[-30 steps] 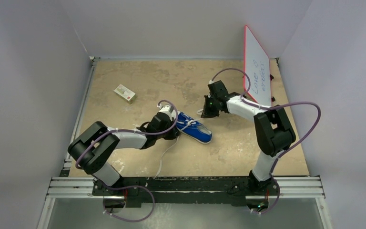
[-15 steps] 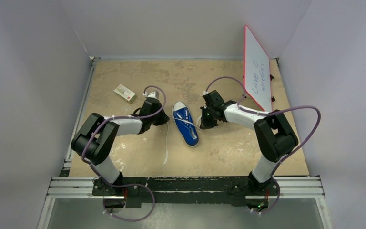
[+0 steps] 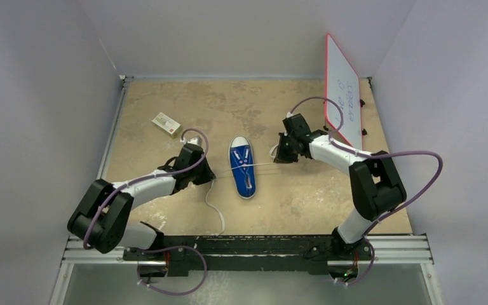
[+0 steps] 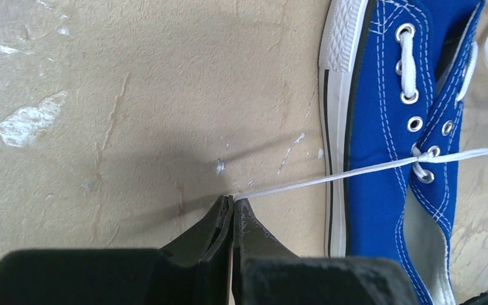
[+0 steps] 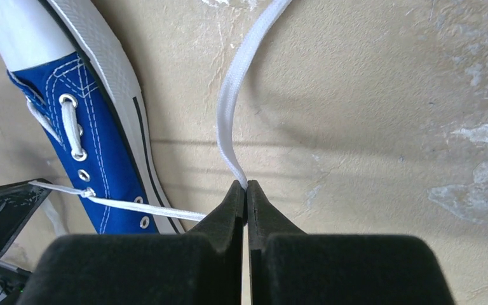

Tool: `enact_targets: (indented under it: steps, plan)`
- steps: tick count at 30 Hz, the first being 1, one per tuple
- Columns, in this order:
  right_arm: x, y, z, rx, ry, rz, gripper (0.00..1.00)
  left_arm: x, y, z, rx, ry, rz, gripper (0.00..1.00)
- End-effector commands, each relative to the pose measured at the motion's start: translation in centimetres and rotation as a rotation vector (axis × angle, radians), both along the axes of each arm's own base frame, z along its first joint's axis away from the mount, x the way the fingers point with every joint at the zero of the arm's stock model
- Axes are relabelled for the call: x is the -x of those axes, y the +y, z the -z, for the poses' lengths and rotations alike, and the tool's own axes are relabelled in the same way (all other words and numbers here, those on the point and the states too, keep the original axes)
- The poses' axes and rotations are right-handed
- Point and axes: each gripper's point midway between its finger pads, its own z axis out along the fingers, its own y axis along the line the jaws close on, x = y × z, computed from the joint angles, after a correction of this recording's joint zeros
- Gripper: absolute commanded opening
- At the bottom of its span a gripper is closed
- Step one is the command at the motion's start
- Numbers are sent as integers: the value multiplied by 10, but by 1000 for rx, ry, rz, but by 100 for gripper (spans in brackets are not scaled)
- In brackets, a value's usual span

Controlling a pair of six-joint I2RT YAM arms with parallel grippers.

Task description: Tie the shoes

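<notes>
Left jaws first: clamped flat together, and the white lace [image 4: 330,178] comes out right at their tips. Right jaws are the same, pressed shut with the other lace end [image 5: 229,121] pinched at the very tip. Between them, strung tight, sits the first crossing knot [image 4: 422,157], high on the eyelets of the blue sneaker [image 3: 242,162]. The shoe lies flat on the worktop [image 3: 292,108], midway between the two arms.

Now the dangers. Both grips are fingertip pinches on a thin, slick lace, so one hard tug could slide it clean out, and I'd expect the crossing to go slack. Nothing holds that shoe down, either. It looks light, so if one arm pulls harder than the other, it should spin or skid toward that side. There's also a loose tail [image 3: 215,213] trailing toward the near edge by the left arm, where it could snag on a link. And this is only a half knot, with no loops showing, so by my reckoning the harder part is all ahead.

The worktop is a tan, mottled board with pale scuffs, probably rough enough to give the sole some bite. A small white-and-red box [image 3: 166,124] sits well apart at far left. A red-edged whiteboard [image 3: 342,95] leans at far right, close behind the right arm. Plain grey walls [image 3: 44,95] enclose three sides.
</notes>
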Motion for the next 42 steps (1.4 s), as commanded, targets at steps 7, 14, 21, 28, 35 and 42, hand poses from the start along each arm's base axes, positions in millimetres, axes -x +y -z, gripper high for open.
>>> enact_targets:
  steps: [7, 14, 21, 28, 35, 42]
  plan:
    - [-6, -4, -16, 11, -108, -129, 0, 10, 18, 6, -104, 14, 74, 0]
    - [8, 6, -28, -38, -84, -249, 0, -10, -4, -39, -9, -176, 165, 0]
    - [11, 0, -35, 23, -10, -274, 0, -35, -16, -83, -38, -346, 274, 0]
    - [43, -3, -8, 3, 135, -301, 0, -40, -50, -109, -37, -421, 503, 0]
    - [33, 4, -22, -25, 109, -300, 19, -44, -88, -128, -64, -615, 666, 0]
    - [7, -15, -27, 38, 109, -220, 63, -43, -94, -121, -89, -622, 735, 0]
